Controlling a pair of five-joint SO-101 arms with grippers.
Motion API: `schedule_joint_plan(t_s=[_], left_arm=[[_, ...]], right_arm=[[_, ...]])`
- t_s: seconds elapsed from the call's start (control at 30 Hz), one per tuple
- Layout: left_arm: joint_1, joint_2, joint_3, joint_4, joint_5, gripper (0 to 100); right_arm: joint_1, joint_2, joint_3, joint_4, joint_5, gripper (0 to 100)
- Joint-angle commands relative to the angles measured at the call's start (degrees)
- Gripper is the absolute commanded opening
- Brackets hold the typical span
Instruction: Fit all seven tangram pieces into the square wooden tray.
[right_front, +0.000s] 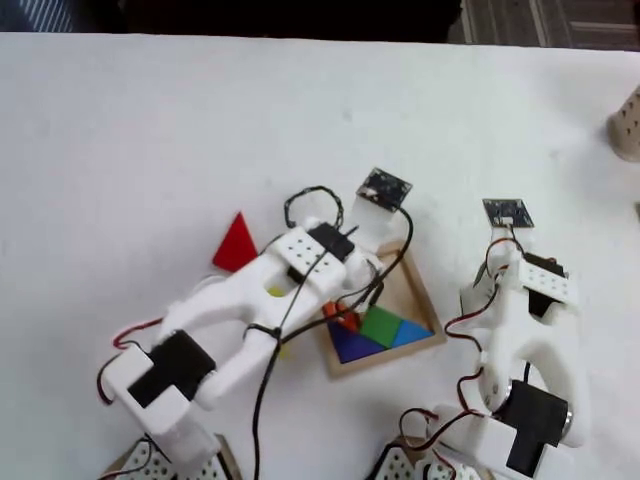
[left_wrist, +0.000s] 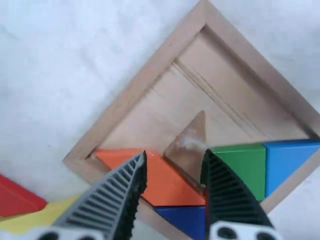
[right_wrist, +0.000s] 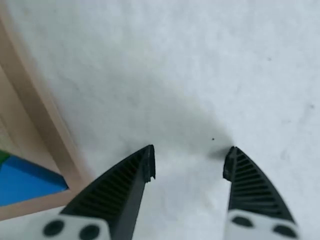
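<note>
Pieces (right_front: 380, 325) in tray (right_front: 424, 292) — loose triangle (right_front: 236, 245) on table (right_front: 150, 130), left of tray.

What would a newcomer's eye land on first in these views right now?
The part-filled wooden tray at mid-table, where the orange piece, green piece, light blue piece and dark blue piece crowd the side nearest the arms, with the left pincer open just above them. Then the red triangle and a yellow piece lying outside the tray beside the left arm. The right pincer hangs open over bare table next to the tray's rim.
</note>
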Motion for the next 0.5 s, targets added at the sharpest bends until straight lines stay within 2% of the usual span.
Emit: schedule_joint_plan(t_s=[0.0,0.47], left_arm=[[-1.63,-3.38,0.18,0.62,-1.49,18],[-8.48,-3.74,8.79,1.05,-1.85,18]], right_arm=[[-0.04,-0.92,-0.53,-0.57,0.18,22.3],[-0.04,-0.92,-0.53,-0.57,0.00,22.3]])
